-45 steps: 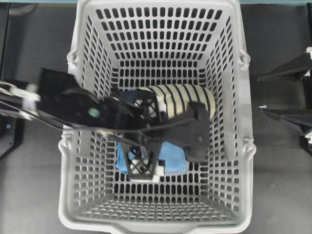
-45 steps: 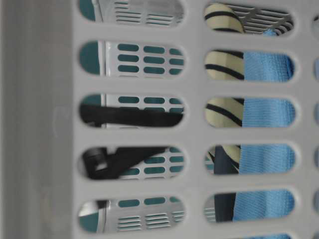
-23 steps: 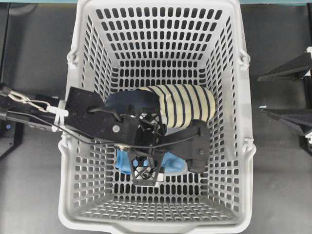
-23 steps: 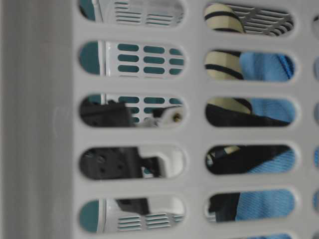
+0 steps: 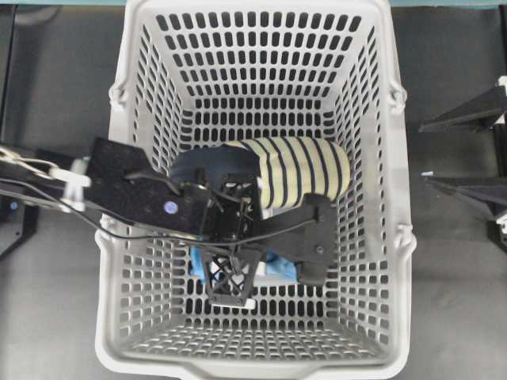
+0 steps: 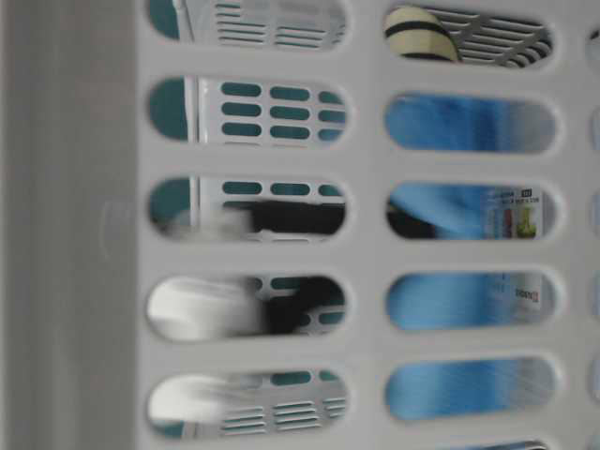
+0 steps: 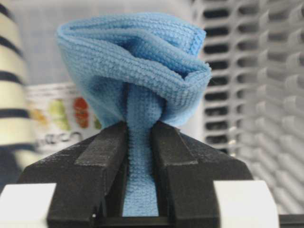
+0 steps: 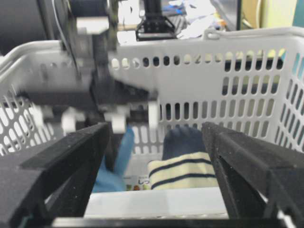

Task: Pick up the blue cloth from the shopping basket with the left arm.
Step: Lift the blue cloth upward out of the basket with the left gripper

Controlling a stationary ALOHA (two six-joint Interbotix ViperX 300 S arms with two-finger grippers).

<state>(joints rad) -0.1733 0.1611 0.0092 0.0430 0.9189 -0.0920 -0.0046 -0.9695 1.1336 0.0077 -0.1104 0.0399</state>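
The blue cloth (image 7: 137,61) is bunched and pinched between the jaws of my left gripper (image 7: 139,137), which is shut on it. In the overhead view the left gripper (image 5: 261,257) reaches down inside the shopping basket (image 5: 396,198), and only slivers of the cloth (image 5: 281,267) show beneath it. The table-level view shows the cloth (image 6: 459,300) blurred behind the basket wall (image 6: 75,234). My right gripper (image 8: 154,166) is open and empty outside the basket (image 8: 213,52), at the overhead view's right edge (image 5: 463,154). It sees the cloth (image 8: 111,166) hanging under the left gripper.
A navy and cream-striped fabric roll (image 5: 293,170) lies in the basket just behind the left gripper, also in the right wrist view (image 8: 183,171). A printed packet (image 7: 52,114) lies on the basket floor near the cloth (image 6: 511,211). The basket walls enclose the left arm.
The left gripper has closed on the blue cloth and drawn it up off the basket floor, bunching it and uncovering a printed packet. The right arm has not moved.
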